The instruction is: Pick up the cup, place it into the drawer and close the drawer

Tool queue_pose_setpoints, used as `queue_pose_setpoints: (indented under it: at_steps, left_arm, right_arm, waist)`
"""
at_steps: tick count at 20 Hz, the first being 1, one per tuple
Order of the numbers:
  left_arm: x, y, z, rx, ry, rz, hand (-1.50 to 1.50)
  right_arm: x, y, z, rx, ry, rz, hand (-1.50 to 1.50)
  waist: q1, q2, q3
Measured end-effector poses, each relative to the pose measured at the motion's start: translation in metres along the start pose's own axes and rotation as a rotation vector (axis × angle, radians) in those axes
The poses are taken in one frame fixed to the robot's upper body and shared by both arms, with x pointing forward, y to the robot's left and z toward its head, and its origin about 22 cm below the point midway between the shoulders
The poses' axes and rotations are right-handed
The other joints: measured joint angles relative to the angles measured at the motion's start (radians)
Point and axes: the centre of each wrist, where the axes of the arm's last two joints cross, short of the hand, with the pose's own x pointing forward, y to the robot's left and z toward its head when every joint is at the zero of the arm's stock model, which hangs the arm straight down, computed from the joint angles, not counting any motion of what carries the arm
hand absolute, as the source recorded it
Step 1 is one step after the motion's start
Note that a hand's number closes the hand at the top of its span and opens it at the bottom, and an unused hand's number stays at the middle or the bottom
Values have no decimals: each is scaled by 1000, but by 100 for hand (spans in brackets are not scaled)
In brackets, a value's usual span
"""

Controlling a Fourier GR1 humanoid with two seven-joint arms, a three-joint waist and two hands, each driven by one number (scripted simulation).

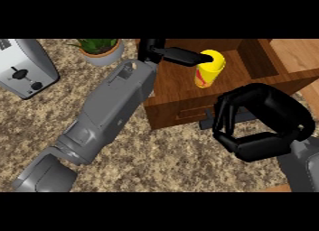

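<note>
The yellow cup [210, 68], with a red mark on its side, stands tilted inside the open wooden drawer [181, 90]. My left hand [177, 54] reaches in over the drawer's left wall. Its fingers are straight and their tips touch the cup's upper end. My right hand [263, 122] hovers in front of the middle of the drawer's front with its fingers curled and nothing visibly between them. A dark handle [206, 121] on the drawer front shows just left of those fingers. Whether they touch it I cannot tell.
A silver toaster [20, 67] stands at the far left on the speckled counter [161, 158]. A potted plant [100, 48] sits at the back, left of the drawer. My left forearm [108, 117] crosses the counter diagonally.
</note>
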Motion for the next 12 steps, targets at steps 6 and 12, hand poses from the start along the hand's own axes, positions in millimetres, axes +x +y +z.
queue_pose_setpoints:
  at_steps: [6, 12]
  left_arm:
    - [-1, 2, 0, 64, -26, 31, -150]
    - [-5, 5, 1, 94, -38, 81, -150]
  right_arm:
    - [-5, 6, 13, 113, 222, 173, -150]
    - [-28, 16, 18, 80, 378, 374, -150]
  waist:
    - [57, -15, 1]
    - [121, -23, 1]
